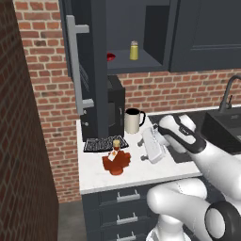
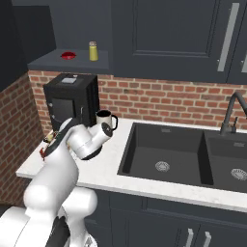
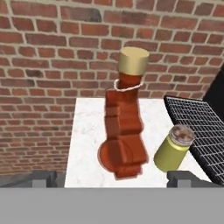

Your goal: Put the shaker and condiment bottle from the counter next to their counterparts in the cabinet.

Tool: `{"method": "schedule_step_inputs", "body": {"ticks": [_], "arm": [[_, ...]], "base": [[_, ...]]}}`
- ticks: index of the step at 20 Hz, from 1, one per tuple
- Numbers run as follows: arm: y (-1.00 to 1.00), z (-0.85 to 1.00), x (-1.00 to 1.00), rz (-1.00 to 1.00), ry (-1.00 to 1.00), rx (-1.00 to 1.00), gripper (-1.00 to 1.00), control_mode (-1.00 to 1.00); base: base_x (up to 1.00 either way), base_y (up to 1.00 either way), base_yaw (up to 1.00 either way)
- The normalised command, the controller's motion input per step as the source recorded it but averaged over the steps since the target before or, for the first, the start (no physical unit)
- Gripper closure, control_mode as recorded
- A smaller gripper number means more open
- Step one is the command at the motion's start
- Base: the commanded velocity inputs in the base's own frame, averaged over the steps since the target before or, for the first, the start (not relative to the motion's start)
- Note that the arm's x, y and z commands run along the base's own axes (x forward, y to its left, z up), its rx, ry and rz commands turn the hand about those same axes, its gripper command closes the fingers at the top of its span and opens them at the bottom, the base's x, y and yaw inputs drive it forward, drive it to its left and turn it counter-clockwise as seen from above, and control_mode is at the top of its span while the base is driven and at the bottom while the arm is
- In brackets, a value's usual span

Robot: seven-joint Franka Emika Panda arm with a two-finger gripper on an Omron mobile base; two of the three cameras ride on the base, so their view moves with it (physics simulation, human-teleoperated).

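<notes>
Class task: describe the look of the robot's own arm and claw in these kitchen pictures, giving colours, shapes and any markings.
The arm is made of glossy white, rounded segments that swell into bulbous shells, with dark grey to black rings at the joints. The hand is a boxy white block, and the claw ends in two small dark grey, squared finger tips. No cables can be made out, but there is a small dark marking on the white wrist near the hand.
</notes>
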Motion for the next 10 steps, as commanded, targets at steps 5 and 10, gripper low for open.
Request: {"method": "schedule_step_inputs", "body": {"ticks": [5, 10], "arm": [[0.07, 0.00, 0.23, 0.00, 0.09, 0.06, -1.00, -1.00], [0.09, 0.00, 0.19, 0.00, 0.04, 0.05, -1.00, -1.00]], "base": [[0.00, 0.00, 0.00], [0.00, 0.00, 0.00]]}}
